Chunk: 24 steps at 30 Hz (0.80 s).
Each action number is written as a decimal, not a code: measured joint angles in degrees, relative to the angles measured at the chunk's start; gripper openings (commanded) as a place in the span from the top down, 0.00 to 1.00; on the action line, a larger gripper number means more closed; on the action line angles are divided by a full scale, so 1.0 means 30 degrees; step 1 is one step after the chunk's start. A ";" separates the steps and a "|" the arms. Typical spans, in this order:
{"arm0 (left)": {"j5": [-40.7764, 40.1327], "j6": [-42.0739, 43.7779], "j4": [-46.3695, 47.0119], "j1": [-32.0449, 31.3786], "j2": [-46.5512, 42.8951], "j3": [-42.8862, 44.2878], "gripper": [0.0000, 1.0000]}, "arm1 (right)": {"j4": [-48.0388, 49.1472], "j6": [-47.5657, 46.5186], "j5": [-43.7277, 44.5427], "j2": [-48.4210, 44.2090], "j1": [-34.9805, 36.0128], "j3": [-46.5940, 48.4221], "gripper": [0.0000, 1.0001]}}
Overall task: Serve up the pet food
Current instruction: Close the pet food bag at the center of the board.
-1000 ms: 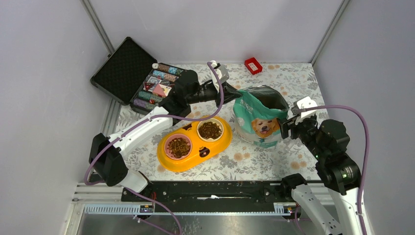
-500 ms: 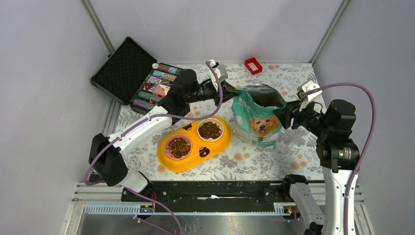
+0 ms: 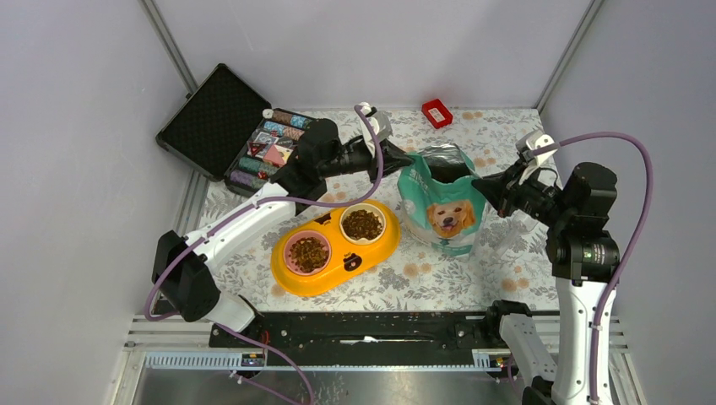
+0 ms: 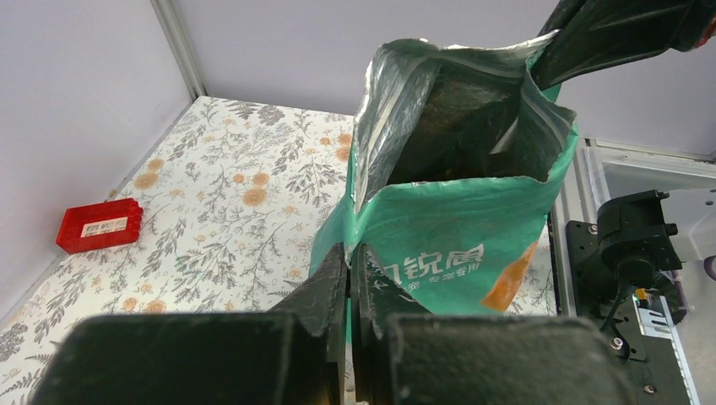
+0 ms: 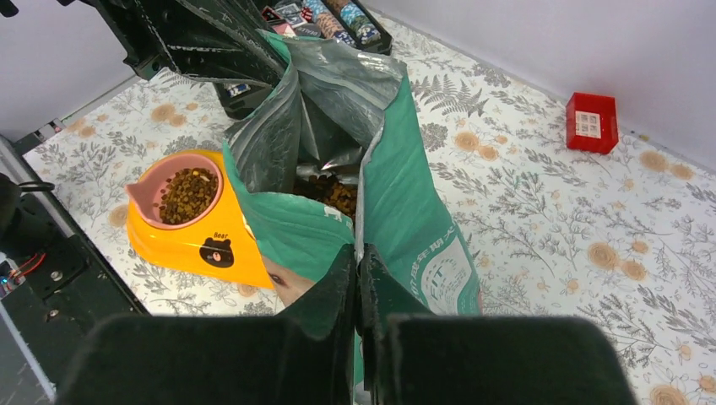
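The teal-and-white pouch (image 3: 445, 208) with a golden retriever print stands upright in the middle of the table, its top open. My left gripper (image 3: 407, 164) is shut on the pouch's left top edge (image 4: 363, 253). On the opposite side my right gripper (image 3: 485, 181) is shut on the right side seam (image 5: 359, 245). Dark-brown pet food (image 5: 333, 194) shows inside the pouch. More kibble fills both cups of the orange double bowl (image 3: 384, 245), the pink one (image 3: 308, 252) and the white one (image 3: 362, 224).
An open black case (image 3: 221, 114) with rows of coloured chips lies at the back left. A small red box (image 3: 436, 112) sits near the back wall. The orange bowl stands just left of the pouch, towards the front.
My right gripper rose a little beside the pouch's right top edge and closed on it. The pouch mouth was pulled narrower. The left arm kept its grip.
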 measured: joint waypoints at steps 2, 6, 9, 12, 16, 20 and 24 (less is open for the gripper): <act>-0.0015 -0.0007 0.0000 0.0058 0.0000 0.0000 1.00 | 0.0131 0.0058 -0.0095 -0.0117 0.0007 -0.0102 1.00; -0.0051 -0.0109 -0.0044 0.0109 0.0000 0.0000 1.00 | 0.0372 -0.0029 0.0583 -0.0780 0.0007 -0.0503 1.00; -0.0015 -0.0743 -0.0160 0.0342 0.0000 0.0029 1.00 | 0.0255 -0.0401 0.1719 -0.1450 0.0022 -0.0729 1.00; 0.0087 -0.1909 -0.0277 0.0801 0.0000 0.0051 1.00 | -0.0015 -0.0911 0.2790 -0.1872 0.0051 -0.0772 1.00; 0.0583 -0.3628 -0.0022 0.1020 0.0007 0.0051 1.00 | -0.0102 -0.1435 0.3767 -0.1996 0.0131 -0.0787 1.00; 0.0729 -0.4830 0.0699 0.1107 0.0277 0.0087 1.00 | 0.0168 -0.1610 0.4539 -0.1909 0.0131 -0.0787 1.00; 0.0845 -0.6113 0.0867 0.1333 0.1399 0.1406 1.00 | 0.0029 -0.1705 0.5093 -0.1144 0.0073 -0.0168 1.00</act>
